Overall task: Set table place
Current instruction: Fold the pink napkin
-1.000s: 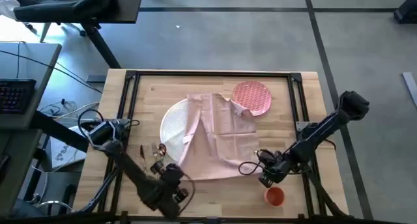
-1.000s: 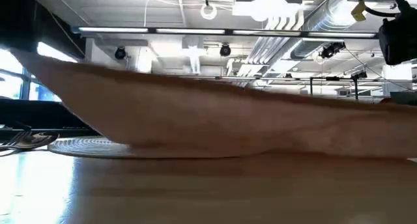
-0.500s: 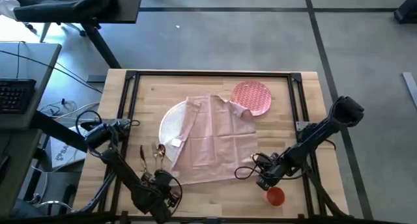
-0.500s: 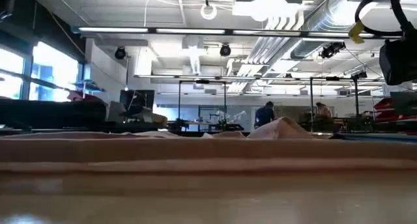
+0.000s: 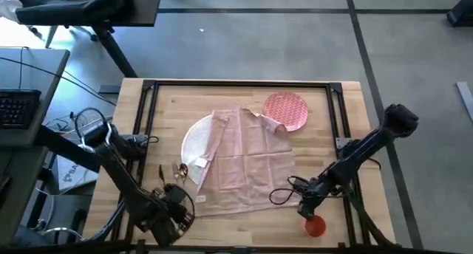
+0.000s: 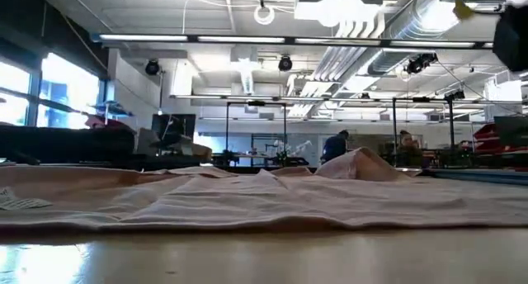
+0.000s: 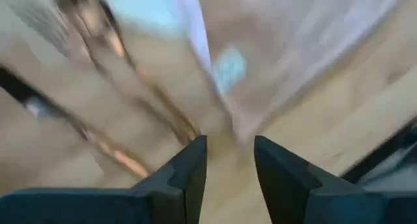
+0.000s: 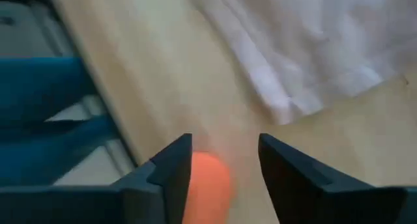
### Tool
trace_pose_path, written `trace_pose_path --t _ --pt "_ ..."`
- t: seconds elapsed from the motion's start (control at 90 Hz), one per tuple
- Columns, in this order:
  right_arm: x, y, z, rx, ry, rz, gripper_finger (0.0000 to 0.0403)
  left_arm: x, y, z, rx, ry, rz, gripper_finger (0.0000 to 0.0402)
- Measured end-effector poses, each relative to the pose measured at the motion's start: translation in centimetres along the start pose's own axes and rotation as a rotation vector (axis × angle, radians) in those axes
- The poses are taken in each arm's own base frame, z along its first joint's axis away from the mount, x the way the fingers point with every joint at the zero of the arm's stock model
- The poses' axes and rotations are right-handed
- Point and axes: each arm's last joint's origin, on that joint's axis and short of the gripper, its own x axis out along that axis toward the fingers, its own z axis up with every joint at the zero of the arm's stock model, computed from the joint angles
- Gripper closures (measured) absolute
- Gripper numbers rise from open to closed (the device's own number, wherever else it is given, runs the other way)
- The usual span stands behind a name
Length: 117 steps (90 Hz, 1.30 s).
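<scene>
Keyboard (image 5: 16,106) on grey desk (image 5: 29,66)

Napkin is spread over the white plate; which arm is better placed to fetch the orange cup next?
Probably the right. Its claw is open and hangs right beside the orange cup at the table's near right corner, the cup showing between its fingers. The left claw, open, is across the napkin by the cutlery.

The napkin (image 5: 240,162) now lies flat; right claw (image 5: 309,210) moved over the cup (image 5: 315,226).
</scene>
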Motion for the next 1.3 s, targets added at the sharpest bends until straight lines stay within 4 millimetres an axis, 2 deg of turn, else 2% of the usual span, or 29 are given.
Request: trace_pose_path --t 0.089,0.178,0.289,0.378,0.533,0.644,0.822,0.922,1.067,1.2,1.3 --pt "-2.0 -0.2 0.9 0.032 -0.120 0.018 0.0241 -1.1 0.9 2.8 0.003 -0.100 -0.001 0.0304" --pt "-4.1 -1.2 2.4 0.132 -0.284 -0.009 0.0243 -1.3 1.4 5.8 0.066 -0.141 0.025 0.0315" --pt "-6.1 -3.2 4.7 0.281 -0.455 -0.093 0.0243 -0.5 1.5 9.2 0.146 -0.191 0.084 0.0328" --pt "-7.3 -5.0 7.1 0.340 -0.524 -0.140 0.0243 0.5 1.7 11.8 0.189 -0.187 0.140 0.0336" --pt "-7.8 -8.9 11.3 0.477 -0.542 -0.246 0.0243 2.0 2.3 15.8 0.293 -0.061 0.170 0.0353" --pt "-7.7 -11.9 13.6 0.617 -0.561 -0.308 0.0243 1.8 3.5 18.4 0.376 -0.012 0.142 0.0367" --pt "-6.9 -14.7 17.5 0.649 -0.539 -0.134 0.0243 0.3 6.3 22.2 0.432 -0.066 0.126 0.0392" --pt "-6.3 -15.4 18.8 0.688 -0.562 -0.080 0.0243 -0.5 7.7 24.2 0.449 -0.131 0.102 0.0400" --pt "-6.3 -15.3 20.1 0.745 -0.627 -0.046 0.0245 -1.4 9.3 26.6 0.490 -0.206 0.033 0.0401" --pt "-7.7 -14.3 21.4 0.710 -0.697 0.011 0.0263 -1.4 10.0 28.4 0.508 -0.234 -0.040 0.0401" --pt "-8.9 -14.5 21.6 0.791 -0.738 -0.016 0.0280 -1.0 10.3 29.3 0.522 -0.233 -0.075 0.0401"
